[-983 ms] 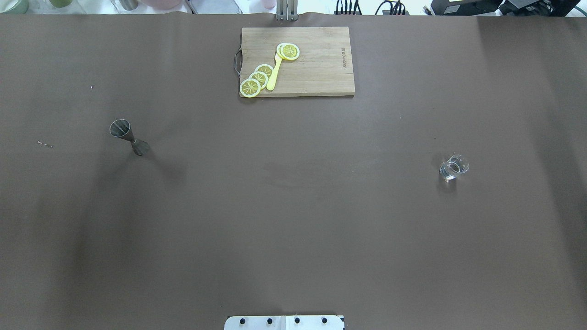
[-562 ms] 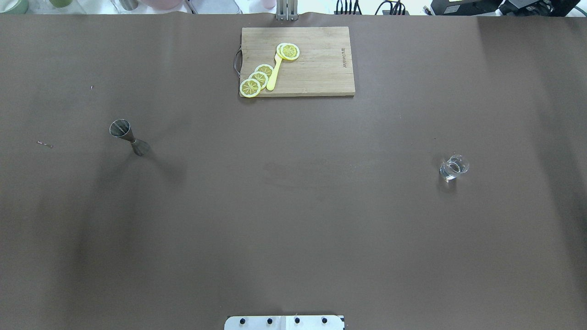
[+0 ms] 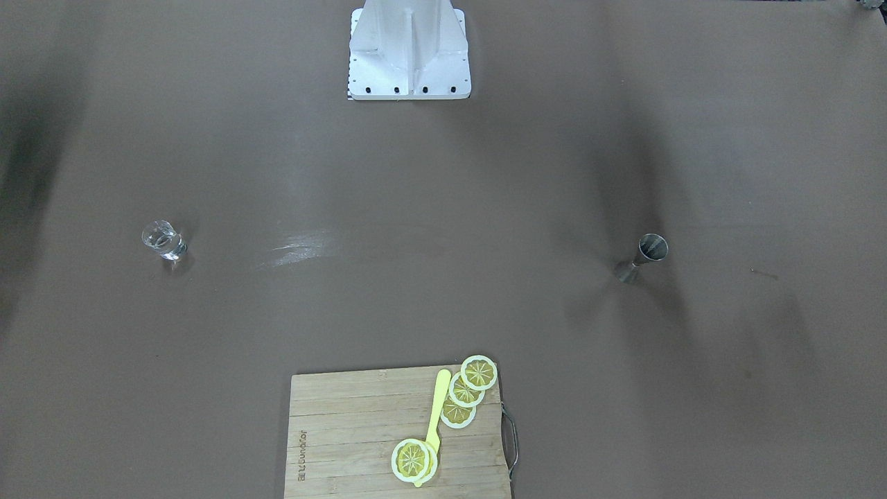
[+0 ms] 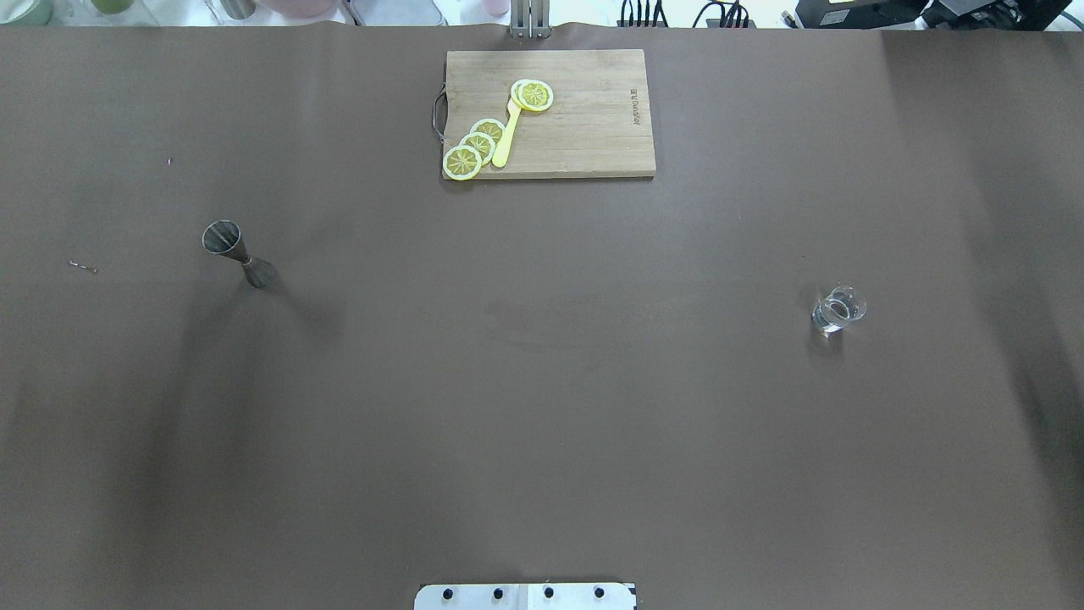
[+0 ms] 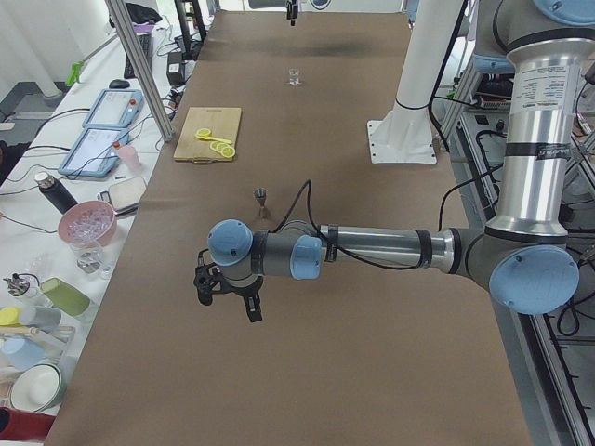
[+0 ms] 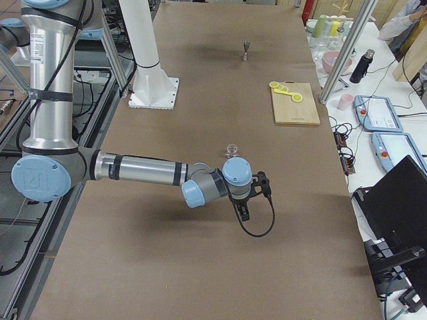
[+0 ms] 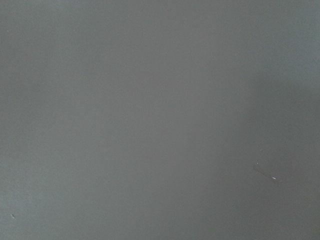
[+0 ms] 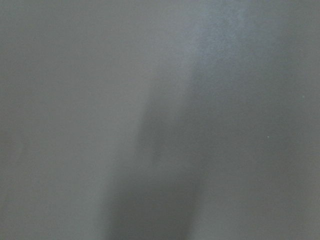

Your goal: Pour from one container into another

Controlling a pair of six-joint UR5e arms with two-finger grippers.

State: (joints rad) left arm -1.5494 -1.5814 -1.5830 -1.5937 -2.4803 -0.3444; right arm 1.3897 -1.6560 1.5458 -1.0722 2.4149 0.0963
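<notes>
The small clear glass stands upright on the brown table's right side, also visible in the front view and near the right arm in the right side view. The silver jigger stands upright on the left side. My left gripper hangs above the table, nearer the camera than the jigger. My right gripper hovers well to the right of the glass. Both grippers show only in the side views, so I cannot tell their state. The wrist views show bare table only.
A wooden cutting board with lemon slices and a yellow knife lies at the table's far middle. The white robot base stands at the near edge. Cups, bottles and tablets crowd a side bench.
The glass, jigger and board stay where they were. My right gripper has moved sideways and down, and the soft shadows on the table's left and right sides have shifted slightly.
</notes>
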